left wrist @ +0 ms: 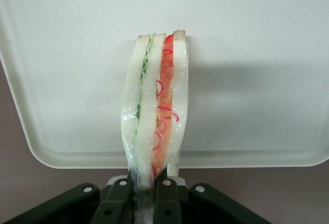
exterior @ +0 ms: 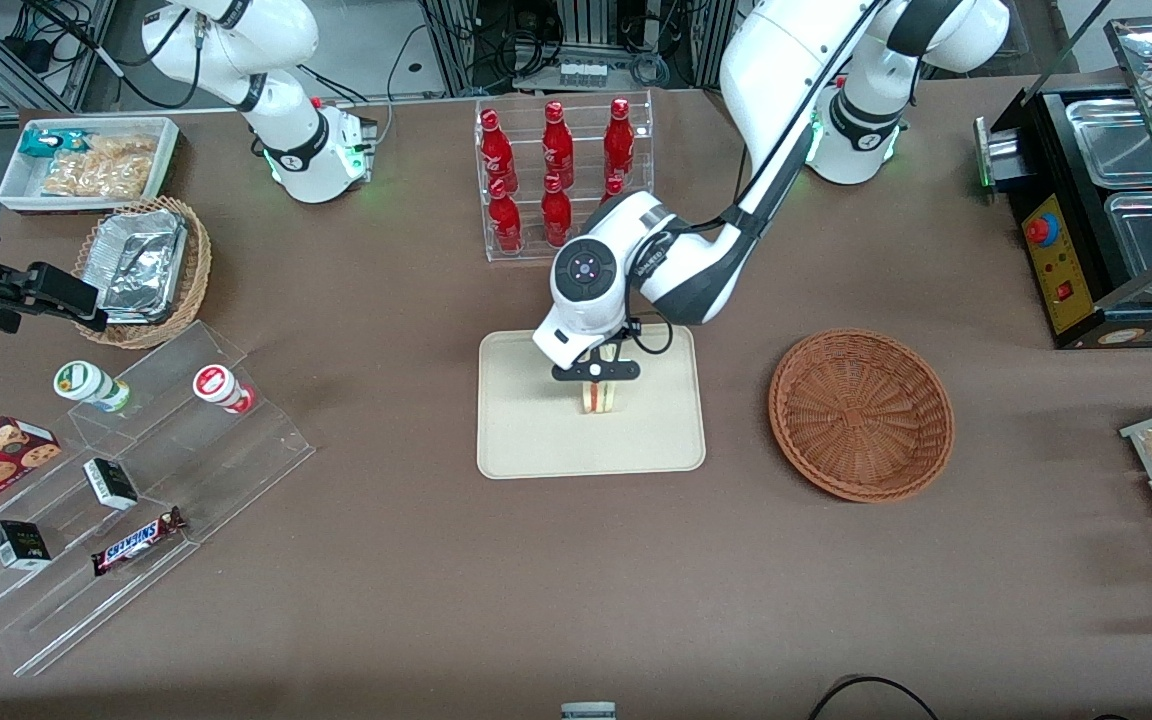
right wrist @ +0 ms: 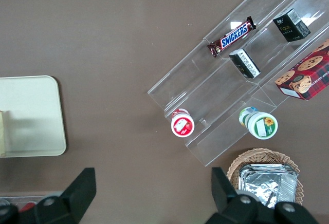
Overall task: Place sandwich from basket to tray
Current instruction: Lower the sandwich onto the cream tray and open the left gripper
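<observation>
The sandwich (exterior: 598,397), a wrapped wedge of pale bread with red, pink and green filling, hangs over the middle of the cream-beige tray (exterior: 516,440). My left gripper (exterior: 596,373) is shut on its wrapped top edge. In the left wrist view the sandwich (left wrist: 157,106) runs from between the black fingers (left wrist: 119,201) out over the tray (left wrist: 257,54), its lower end at or just above the tray surface. The reddish-brown wicker basket (exterior: 862,413) stands beside the tray toward the working arm's end of the table and holds nothing.
A clear rack of red bottles (exterior: 561,170) stands farther from the front camera than the tray. A clear stepped shelf with snacks (exterior: 126,480) and a tan wicker basket of foil containers (exterior: 141,270) lie toward the parked arm's end. A black machine with metal trays (exterior: 1106,200) stands at the working arm's end.
</observation>
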Action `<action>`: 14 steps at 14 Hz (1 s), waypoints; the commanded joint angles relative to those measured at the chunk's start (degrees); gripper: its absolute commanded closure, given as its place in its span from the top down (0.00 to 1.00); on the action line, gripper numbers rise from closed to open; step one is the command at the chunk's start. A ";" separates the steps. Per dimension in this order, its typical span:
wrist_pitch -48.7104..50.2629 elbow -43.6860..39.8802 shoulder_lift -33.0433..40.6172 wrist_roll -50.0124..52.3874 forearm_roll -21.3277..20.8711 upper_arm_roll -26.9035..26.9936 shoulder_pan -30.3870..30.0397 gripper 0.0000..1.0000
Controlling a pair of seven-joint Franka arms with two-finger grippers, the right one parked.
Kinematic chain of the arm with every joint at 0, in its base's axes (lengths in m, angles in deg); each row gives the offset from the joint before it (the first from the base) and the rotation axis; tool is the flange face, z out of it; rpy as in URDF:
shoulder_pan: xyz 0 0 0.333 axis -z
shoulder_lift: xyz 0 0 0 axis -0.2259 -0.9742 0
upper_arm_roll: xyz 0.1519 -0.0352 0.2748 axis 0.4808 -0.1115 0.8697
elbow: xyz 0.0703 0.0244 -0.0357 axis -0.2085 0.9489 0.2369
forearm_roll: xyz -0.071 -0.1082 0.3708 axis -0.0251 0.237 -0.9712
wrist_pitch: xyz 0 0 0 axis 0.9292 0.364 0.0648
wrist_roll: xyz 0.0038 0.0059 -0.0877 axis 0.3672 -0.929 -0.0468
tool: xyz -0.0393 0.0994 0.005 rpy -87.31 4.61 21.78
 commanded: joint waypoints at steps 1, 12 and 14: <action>0.32 -1.80 -1.29 1.05 -0.10 0.84 1.19 0.01; -4.69 -1.98 -2.25 6.51 -0.01 2.51 0.57 0.03; -5.04 -1.98 -2.52 6.42 -0.01 2.51 0.57 0.05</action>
